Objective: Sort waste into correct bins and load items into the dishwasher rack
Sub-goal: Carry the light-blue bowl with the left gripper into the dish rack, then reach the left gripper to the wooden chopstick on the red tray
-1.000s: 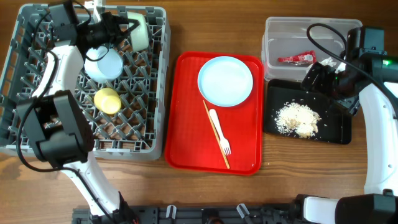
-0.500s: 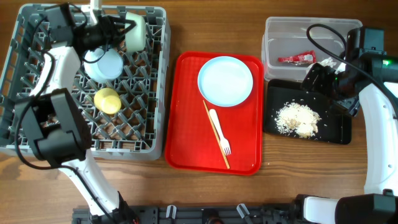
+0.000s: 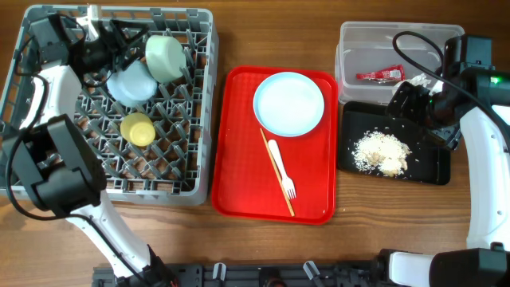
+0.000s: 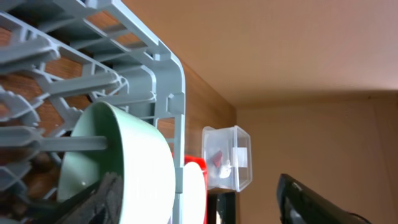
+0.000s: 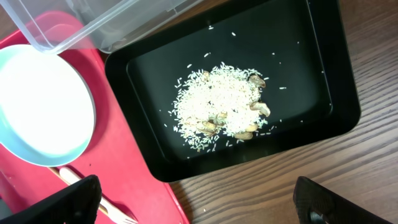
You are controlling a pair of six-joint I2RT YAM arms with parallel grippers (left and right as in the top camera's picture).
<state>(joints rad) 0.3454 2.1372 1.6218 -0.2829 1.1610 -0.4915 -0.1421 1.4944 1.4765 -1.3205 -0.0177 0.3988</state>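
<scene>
The grey dishwasher rack (image 3: 203,119) fills the left of the table. In it the pale green bowl (image 3: 165,57) leans on its side among the pegs. The light blue dish (image 3: 131,82) and yellow cup (image 3: 138,128) sit nearby. My left gripper (image 3: 126,46) is open just left of the bowl (image 4: 118,162) and grips nothing. The pale blue plate (image 3: 288,104), white fork (image 3: 281,167) and wooden stick (image 3: 275,163) lie on the red tray (image 3: 239,191). My right gripper (image 3: 414,100) hangs open and empty over the black tray (image 5: 323,81) of food scraps (image 5: 221,106).
The clear tub (image 3: 351,40) at the back right holds the red wrapper (image 3: 381,76) and a white scrap (image 3: 418,80). The black tray (image 3: 434,163) sits right in front of it. Bare wooden table lies in front of the black tray and right of the red tray.
My left gripper has opened, let go of the green bowl and drawn back to the left. The bowl now rests in the rack. The right arm has not moved.
</scene>
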